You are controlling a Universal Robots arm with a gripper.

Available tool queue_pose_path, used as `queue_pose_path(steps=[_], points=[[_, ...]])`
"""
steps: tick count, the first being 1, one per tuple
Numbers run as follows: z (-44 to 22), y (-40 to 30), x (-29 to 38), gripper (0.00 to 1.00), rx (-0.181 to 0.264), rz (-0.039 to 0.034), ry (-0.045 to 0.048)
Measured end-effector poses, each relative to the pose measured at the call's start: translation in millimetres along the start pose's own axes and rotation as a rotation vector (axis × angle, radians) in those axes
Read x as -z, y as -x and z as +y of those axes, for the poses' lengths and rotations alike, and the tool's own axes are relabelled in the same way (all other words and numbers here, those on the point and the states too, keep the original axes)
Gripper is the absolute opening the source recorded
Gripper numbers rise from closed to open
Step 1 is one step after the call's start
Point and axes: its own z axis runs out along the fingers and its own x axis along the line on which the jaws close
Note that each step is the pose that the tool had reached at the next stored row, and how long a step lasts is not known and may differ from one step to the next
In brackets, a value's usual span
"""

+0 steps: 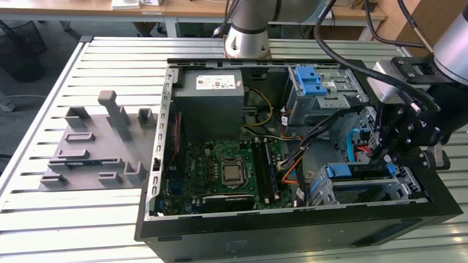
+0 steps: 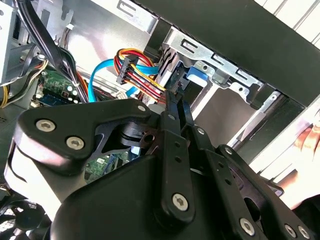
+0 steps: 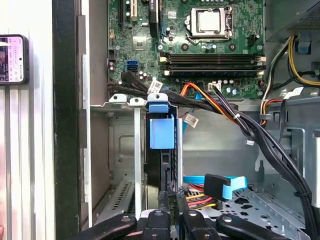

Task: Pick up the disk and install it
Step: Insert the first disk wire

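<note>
The open black computer tower (image 1: 292,233) lies on its side on the slatted metal surface (image 1: 109,60), green motherboard (image 1: 227,170) facing up. The black claw (image 1: 395,159) hangs at about three o'clock of the case in the exterior view, down among the drive bays. Its fingers (image 2: 175,107) look pressed close together on the back edge of the disk, a flat silver drive in a blue plastic carrier frame (image 3: 162,131), which stands on edge inside the silver metal drive bay (image 3: 127,150) at the case's lower corner, near five o'clock in the exterior view. In the first wrist view the carrier's blue tab sits at the bay's far end, so the drive seems seated deep in its slot. A bundle of red, yellow and orange wires (image 2: 142,75) and a light blue flat cable (image 2: 100,82) lie just beside the fingers. At eleven o'clock of the case sits the grey power-supply box (image 1: 212,101); a grey plastic fixture tray (image 1: 95,148) rests at nine o'clock.
</note>
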Motion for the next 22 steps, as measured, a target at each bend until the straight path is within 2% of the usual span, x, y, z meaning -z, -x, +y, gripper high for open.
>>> queue_pose_path(steps=[7, 22], points=[[1.2, -0.1, -3.8, 0.16, 0.0, 0.0001, 0.0], [0.4, 0.2, -5.1, 0.16, -0.002, 0.0, 0.0]])
